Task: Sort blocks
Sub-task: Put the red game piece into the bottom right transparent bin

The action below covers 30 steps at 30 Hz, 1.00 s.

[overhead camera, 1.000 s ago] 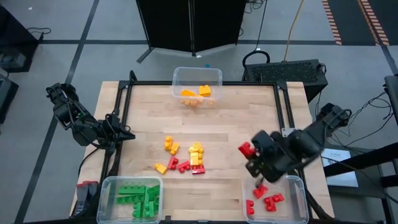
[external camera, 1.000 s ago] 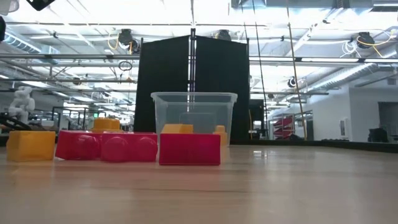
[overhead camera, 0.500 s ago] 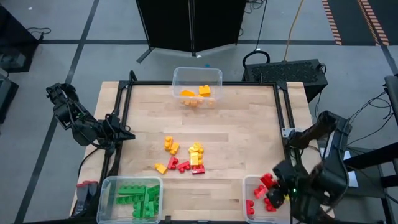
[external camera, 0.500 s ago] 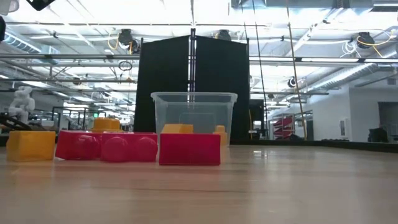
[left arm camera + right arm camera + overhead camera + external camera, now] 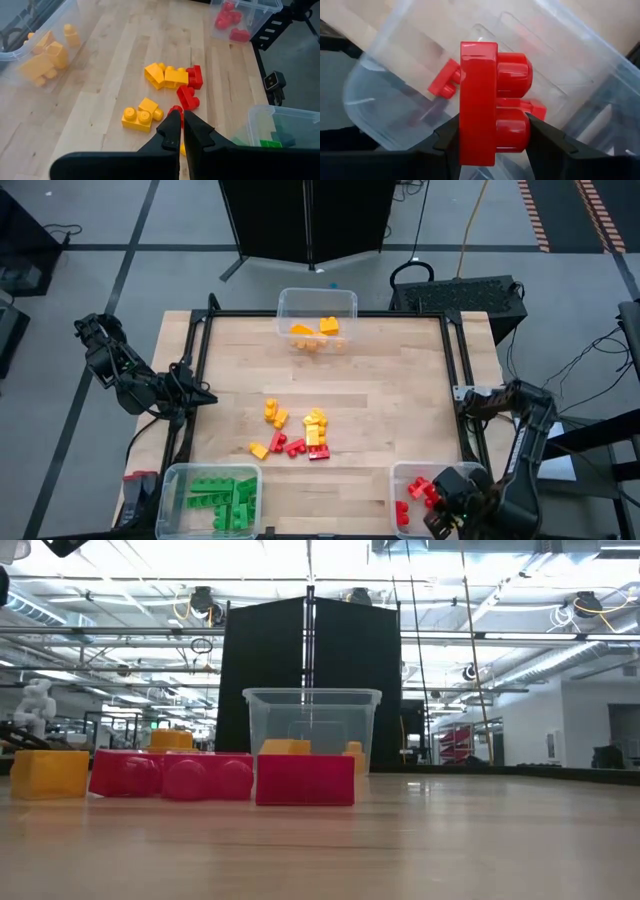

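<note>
Loose red and yellow blocks (image 5: 295, 432) lie in a pile mid-table; in the low view they are red blocks (image 5: 305, 780) and yellow ones (image 5: 50, 773). My right gripper (image 5: 430, 492) hangs over the clear bin (image 5: 400, 476) at the near right corner, shut on a red block (image 5: 478, 100). Other red blocks (image 5: 444, 83) lie in that bin. At the table's left edge my left gripper (image 5: 207, 396) stays shut, holding nothing; its wrist view looks across at the pile. My right gripper pinches the red block between its two fingers, coming from above and pointing down. One finger (image 5: 447, 137) lies on the block's flat face, the other (image 5: 545, 137) against its studs (image 5: 512, 131). The block is turned on its side and hangs clear above the bin.
A clear bin with yellow blocks (image 5: 317, 318) stands at the far edge, also in the low view (image 5: 312, 730). A bin with green blocks (image 5: 212, 500) sits at the near left corner. Bare wood lies between the pile and the bins.
My right gripper has carried the red block toward the table's near right corner and downward, from beside the bin's far side to a spot over it, rolling its wrist on the way. The block stays in the grip.
</note>
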Each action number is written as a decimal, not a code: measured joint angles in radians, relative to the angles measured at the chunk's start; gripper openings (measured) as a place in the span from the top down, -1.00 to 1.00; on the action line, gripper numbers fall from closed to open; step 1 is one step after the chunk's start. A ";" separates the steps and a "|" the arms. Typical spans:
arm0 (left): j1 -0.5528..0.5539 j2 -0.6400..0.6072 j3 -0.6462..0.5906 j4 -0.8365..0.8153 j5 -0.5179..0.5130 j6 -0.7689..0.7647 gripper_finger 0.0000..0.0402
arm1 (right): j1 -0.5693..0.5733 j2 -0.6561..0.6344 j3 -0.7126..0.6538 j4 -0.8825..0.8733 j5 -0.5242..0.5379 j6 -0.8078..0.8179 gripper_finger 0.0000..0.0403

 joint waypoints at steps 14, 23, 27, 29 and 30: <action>0.000 0.000 0.000 0.001 -0.004 0.007 0.98 | -0.055 0.007 0.000 -0.005 -0.084 -0.012 -0.03; 0.000 0.000 0.000 0.001 -0.004 0.007 0.98 | -0.090 0.004 0.000 -0.027 -0.104 -0.107 -0.05; 0.000 0.000 0.000 0.001 -0.004 0.007 0.98 | -0.118 -0.031 0.004 -0.016 -0.044 -0.186 -0.06; 0.000 0.000 0.000 0.000 -0.004 0.007 0.98 | -0.143 -0.069 0.025 -0.019 0.023 -0.230 -0.07; 0.000 0.000 0.000 0.001 -0.004 0.007 0.98 | -0.161 -0.089 0.038 -0.019 0.065 -0.257 -0.07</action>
